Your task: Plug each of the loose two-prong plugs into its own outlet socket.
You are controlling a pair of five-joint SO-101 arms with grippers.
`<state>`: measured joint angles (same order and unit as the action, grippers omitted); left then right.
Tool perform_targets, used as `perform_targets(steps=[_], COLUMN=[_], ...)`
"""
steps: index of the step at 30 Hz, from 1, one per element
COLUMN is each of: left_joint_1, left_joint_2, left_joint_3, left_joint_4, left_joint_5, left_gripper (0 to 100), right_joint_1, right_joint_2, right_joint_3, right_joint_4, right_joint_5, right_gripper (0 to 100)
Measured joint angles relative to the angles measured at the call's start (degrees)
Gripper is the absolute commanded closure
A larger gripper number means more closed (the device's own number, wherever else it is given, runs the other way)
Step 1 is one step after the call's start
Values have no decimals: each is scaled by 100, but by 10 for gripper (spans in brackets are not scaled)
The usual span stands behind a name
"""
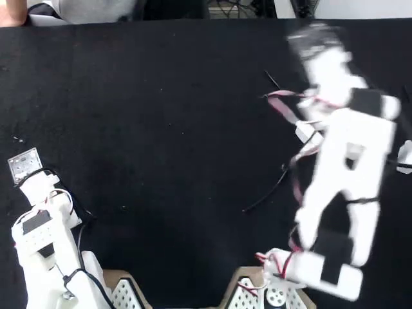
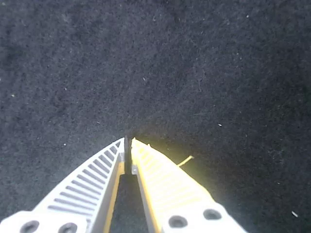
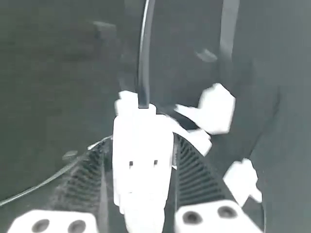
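slippage is the risk: right gripper [image 3: 142,145] fingers [image 3: 194,174] clench a white plastic two-prong plug [image 3: 141,184], black cord [image 3: 144,58] trailing, over the black bench [image 2: 146,58]; it could twist off-line. left gripper [image 2: 129,143] fingers pressed together, empty.

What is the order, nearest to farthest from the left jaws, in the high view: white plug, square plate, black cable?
1. Square plate, beside the left jaws.
2. Black cable, right of centre.
3. White plug, by the right arm.
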<state>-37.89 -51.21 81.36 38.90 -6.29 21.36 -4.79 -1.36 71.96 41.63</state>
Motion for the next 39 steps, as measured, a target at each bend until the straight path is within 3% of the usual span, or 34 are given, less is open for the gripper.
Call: perform_targets(steps=[3,7,9,12,15,23,26,30,32,34,39], left_joint_1=[0,0,0,0,0,0,0,237,316,422,738], left_joint_2=[0,0,0,0,0,0,0,0,0,0,0], left_joint_3=[0,0,0,0,0,0,0,0,-53,-316,-1433], left_joint_4=[0,0,0,0,0,0,0,0,0,88,1073], left_joint_5=[0,0,0,0,0,0,0,-9,-114,-237,-290], left_gripper=[967,967,967,967,967,967,967,970,970,970,970], right_joint_1=[571,738,730,730,730,730,765,1020,1046,1029,853], right_joint_2=[870,2189,2831,3534,3815,3842,3833,3420,2954,2400,791], right_joint_3=[-510,-1363,-1829,-2699,-3701,-6233,-6576,-6593,-6470,-6136,-4589], right_joint_4=[-44,132,308,800,1433,2734,2734,2734,2734,2734,2734], right_joint_5=[-211,-369,-404,-730,-879,-967,-1134,-1442,-1609,-1705,-1855], right_gripper=[988,975,895,691,616,673,766,996,961,992,988])
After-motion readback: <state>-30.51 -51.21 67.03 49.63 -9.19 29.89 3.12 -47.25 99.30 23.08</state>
